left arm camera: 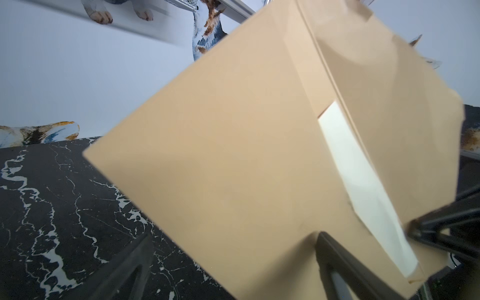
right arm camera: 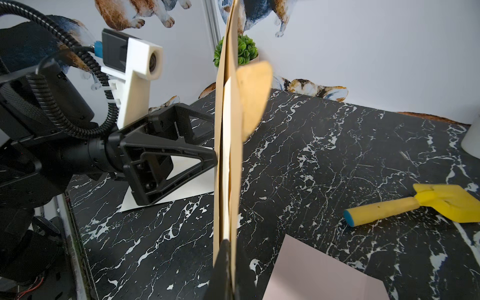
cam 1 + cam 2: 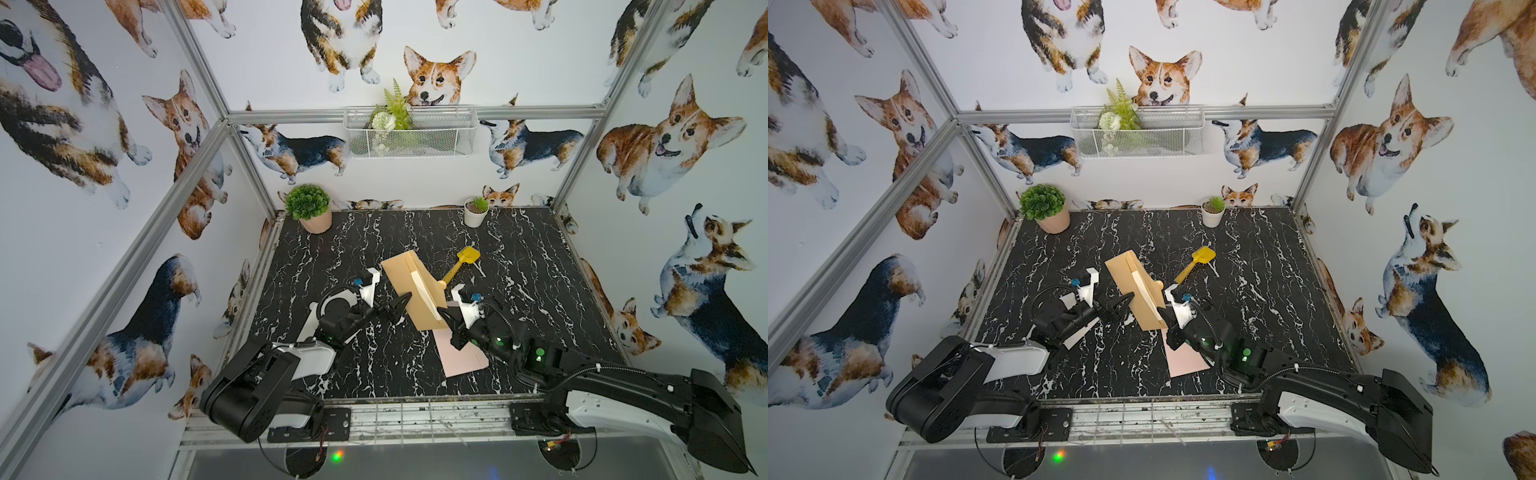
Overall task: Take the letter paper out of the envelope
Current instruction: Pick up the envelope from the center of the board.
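Note:
A tan envelope hangs tilted above the table, held by its near lower corner. My right gripper is shut on that corner. From the right wrist view the envelope shows edge-on, its flap curling away. White letter paper shows in the open mouth under the flap. My left gripper is open, its fingertips at the envelope's plain face; I cannot tell whether they touch.
A pink sheet lies flat below the right gripper. A white sheet lies under the left arm. A yellow toy shovel lies beyond the envelope. Two potted plants stand at the back edge.

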`<action>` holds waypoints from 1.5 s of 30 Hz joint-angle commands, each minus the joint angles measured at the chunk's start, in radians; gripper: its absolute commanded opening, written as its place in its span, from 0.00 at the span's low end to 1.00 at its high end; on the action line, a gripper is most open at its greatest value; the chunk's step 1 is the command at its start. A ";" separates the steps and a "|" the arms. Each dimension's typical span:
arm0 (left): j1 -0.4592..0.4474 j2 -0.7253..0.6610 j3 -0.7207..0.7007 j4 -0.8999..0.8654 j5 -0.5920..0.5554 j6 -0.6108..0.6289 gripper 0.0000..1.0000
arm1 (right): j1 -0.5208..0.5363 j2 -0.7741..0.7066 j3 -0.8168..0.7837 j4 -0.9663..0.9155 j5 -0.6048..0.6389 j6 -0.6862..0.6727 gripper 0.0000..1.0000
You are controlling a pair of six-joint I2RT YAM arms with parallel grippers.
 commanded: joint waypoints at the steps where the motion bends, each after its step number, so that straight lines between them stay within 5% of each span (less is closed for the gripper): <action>1: 0.000 -0.025 0.004 0.015 0.031 0.010 1.00 | -0.001 0.021 -0.008 0.112 -0.019 -0.007 0.00; 20: -0.034 -0.180 0.020 -0.198 0.007 0.077 0.92 | -0.031 0.079 -0.013 0.201 -0.033 0.032 0.00; 37: -0.039 -0.224 0.043 -0.299 -0.012 0.088 0.54 | -0.053 0.123 -0.031 0.242 -0.025 0.084 0.00; 45: -0.039 -0.226 0.043 -0.303 -0.011 0.091 0.25 | -0.068 0.120 -0.044 0.233 -0.023 0.110 0.00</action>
